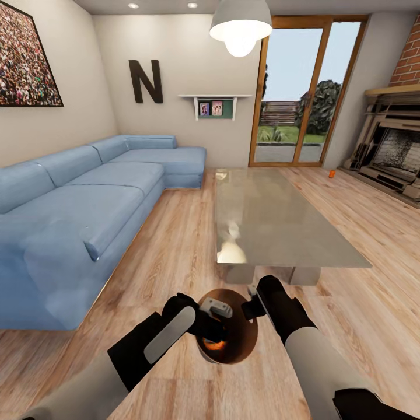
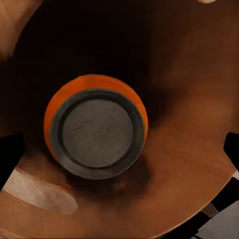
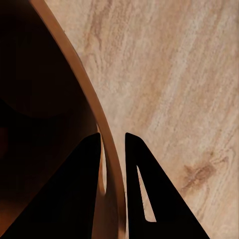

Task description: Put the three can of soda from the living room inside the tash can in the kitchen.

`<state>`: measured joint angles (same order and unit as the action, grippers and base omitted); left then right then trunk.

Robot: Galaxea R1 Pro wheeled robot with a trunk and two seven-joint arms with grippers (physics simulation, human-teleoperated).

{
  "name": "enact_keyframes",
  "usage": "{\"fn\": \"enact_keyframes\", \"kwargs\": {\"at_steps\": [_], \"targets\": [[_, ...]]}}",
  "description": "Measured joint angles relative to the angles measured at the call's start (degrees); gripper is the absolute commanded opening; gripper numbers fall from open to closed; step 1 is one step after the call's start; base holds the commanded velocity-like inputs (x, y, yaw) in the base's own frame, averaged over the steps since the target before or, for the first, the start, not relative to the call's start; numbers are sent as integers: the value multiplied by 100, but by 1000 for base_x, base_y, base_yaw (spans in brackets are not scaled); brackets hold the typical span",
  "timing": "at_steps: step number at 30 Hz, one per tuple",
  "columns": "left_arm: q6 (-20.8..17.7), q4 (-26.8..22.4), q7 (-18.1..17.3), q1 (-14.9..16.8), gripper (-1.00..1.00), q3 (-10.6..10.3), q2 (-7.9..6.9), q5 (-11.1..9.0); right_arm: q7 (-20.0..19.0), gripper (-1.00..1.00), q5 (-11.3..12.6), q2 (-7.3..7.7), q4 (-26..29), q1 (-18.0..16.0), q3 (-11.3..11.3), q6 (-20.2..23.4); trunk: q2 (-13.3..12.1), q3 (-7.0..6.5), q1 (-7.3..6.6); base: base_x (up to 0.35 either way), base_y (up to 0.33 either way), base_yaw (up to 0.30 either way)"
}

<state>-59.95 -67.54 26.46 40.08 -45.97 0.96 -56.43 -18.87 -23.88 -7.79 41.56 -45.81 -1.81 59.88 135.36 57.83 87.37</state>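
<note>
The tash can [image 1: 245, 337], brown inside, is close in front of me over the wooden floor. My right gripper [image 1: 254, 304] is shut on its rim [image 3: 84, 84], one finger inside the wall and one outside [image 3: 113, 149]. One orange can of soda [image 2: 94, 124] is falling towards the bin's bottom [image 2: 189, 74] and shows as an orange glow [image 1: 213, 344] from the head. My left gripper [image 1: 214, 324] hovers over the opening, open, its dark fingertips [image 2: 10, 157] wide apart on either side of that can. Another orange can of soda [image 1: 331, 173] stands on the floor far off, near the fireplace.
A glass-topped coffee table [image 1: 274, 216] stands straight ahead. A long blue sofa [image 1: 87, 198] runs along the left. The brick fireplace [image 1: 396, 151] is at the far right, and the glass patio doors [image 1: 303, 93] are behind the table. Wooden floor lies open on both sides of the table.
</note>
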Motion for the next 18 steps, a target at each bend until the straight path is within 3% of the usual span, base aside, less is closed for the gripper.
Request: {"fn": "enact_keyframes", "kwargs": {"at_steps": [10, 18], "targets": [[1, -64, -8, 0, 100, 8, -44, -5, 1, -100, -23, 10, 0, 4, 1, -3, 0, 0, 0, 0, 0, 0], [-5, -828, -78, -40, 100, 65, -136, -17, 2, -100, -31, 48, -6, 10, 18, -5, 0, 0, 0, 0, 0, 0]]}}
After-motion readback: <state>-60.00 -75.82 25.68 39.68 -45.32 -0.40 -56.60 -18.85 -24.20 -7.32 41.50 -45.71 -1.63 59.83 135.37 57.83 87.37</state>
